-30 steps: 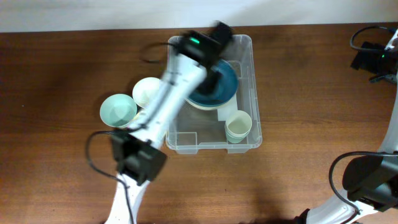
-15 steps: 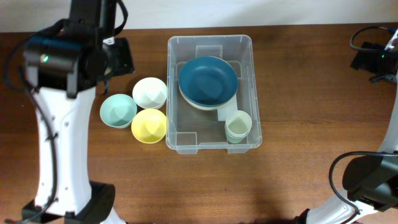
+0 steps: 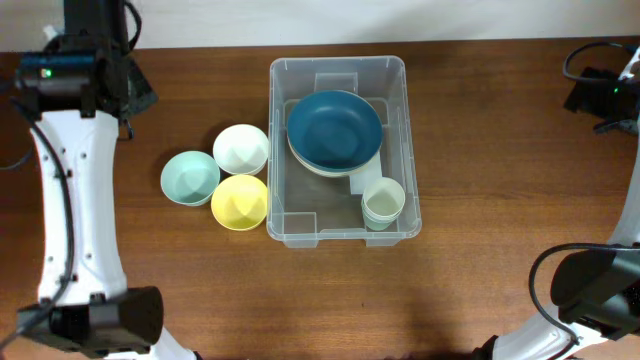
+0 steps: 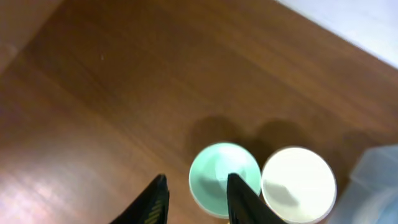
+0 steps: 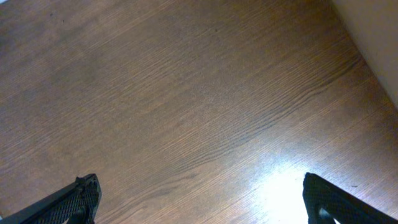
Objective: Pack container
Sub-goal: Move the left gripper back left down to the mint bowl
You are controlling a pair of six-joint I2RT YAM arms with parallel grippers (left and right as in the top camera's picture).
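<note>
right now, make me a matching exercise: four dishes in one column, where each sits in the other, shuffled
1 dark blue round bowl
2 pale green round cup
3 yellow round bowl
4 mint green round bowl

a on the wooden table, leftmost of the loose bowls
b in the clear plastic container, near right corner
c on the table, beside the container's left wall
d in the container, stacked on a pale dish

Pairs: 1-d, 2-b, 3-c, 4-a

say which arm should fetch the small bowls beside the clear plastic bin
Left: the left gripper hovers by the mint green bowl and white bowl; the right gripper sits far right, away from them.
</note>
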